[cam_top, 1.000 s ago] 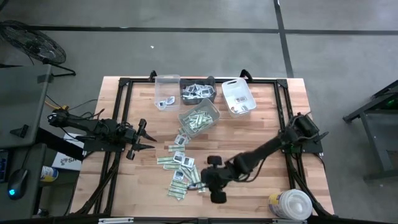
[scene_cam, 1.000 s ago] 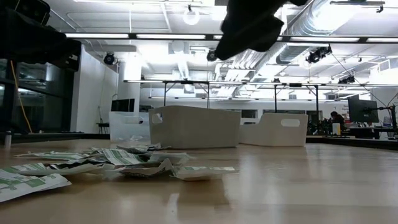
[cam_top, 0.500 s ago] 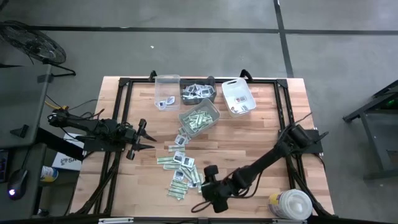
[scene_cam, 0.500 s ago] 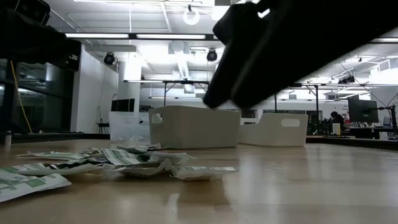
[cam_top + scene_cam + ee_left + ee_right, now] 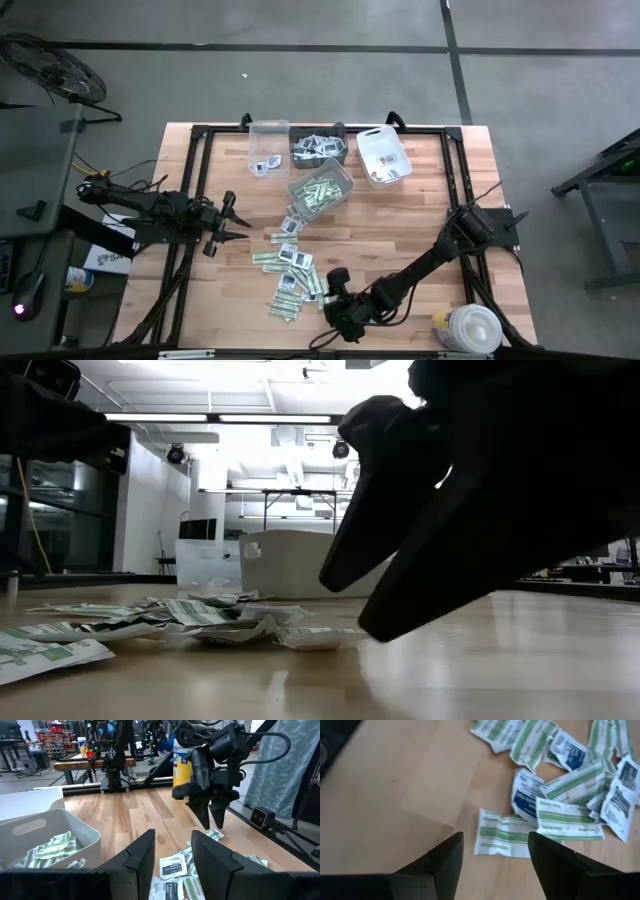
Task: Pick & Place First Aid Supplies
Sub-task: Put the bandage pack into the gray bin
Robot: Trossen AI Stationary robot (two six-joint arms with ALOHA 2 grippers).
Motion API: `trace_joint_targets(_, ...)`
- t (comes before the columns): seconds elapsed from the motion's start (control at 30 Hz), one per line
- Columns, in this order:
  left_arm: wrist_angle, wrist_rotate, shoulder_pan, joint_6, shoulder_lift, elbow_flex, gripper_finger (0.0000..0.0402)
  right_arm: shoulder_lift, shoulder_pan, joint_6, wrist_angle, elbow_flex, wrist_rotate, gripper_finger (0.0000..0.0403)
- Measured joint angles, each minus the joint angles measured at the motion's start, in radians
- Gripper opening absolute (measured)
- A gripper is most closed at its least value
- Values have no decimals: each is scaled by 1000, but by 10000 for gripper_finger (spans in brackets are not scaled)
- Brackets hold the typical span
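The first aid packets (image 5: 293, 272) lie loose in a strip down the table's middle: narrow green-and-white strips and squarish white ones with dark print. My right gripper (image 5: 328, 298) hangs open just above the near end of this pile, fingers pointing down, as the left wrist view also shows the right gripper (image 5: 213, 822). In the right wrist view a green-and-white strip (image 5: 502, 834) lies flat on the wood, straight ahead of the open right gripper (image 5: 495, 845). My left gripper (image 5: 238, 220) waits open at the table's left side, also as the left gripper (image 5: 172, 847), holding nothing.
At the far edge stand a clear bin (image 5: 268, 148), a dark bin (image 5: 318, 148) with white packets and a white bin (image 5: 383, 156). A light bin (image 5: 321, 188) of green strips sits nearer. A big white tub (image 5: 468, 328) stands at the near right corner. Bare wood lies right of the pile.
My right gripper has moved toward the table's near edge and come down, from above the pile's right side to just over its near end. In the low view it has grown large and sunk close to the table. Its fingers have stayed open. The packets have not moved.
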Motion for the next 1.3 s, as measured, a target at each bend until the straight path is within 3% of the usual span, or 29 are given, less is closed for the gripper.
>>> trace_joint_targets(0.43,0,0,0,0,0,0,128,34,0,-61,11,2,55,214)
trace_joint_targets(0.8,0,0,0,0,0,0,128,49,-32,-80,15,2,43,182)
trace_joint_targets(1.3,0,0,0,0,0,0,128,51,-35,2,-16,2,14,85)
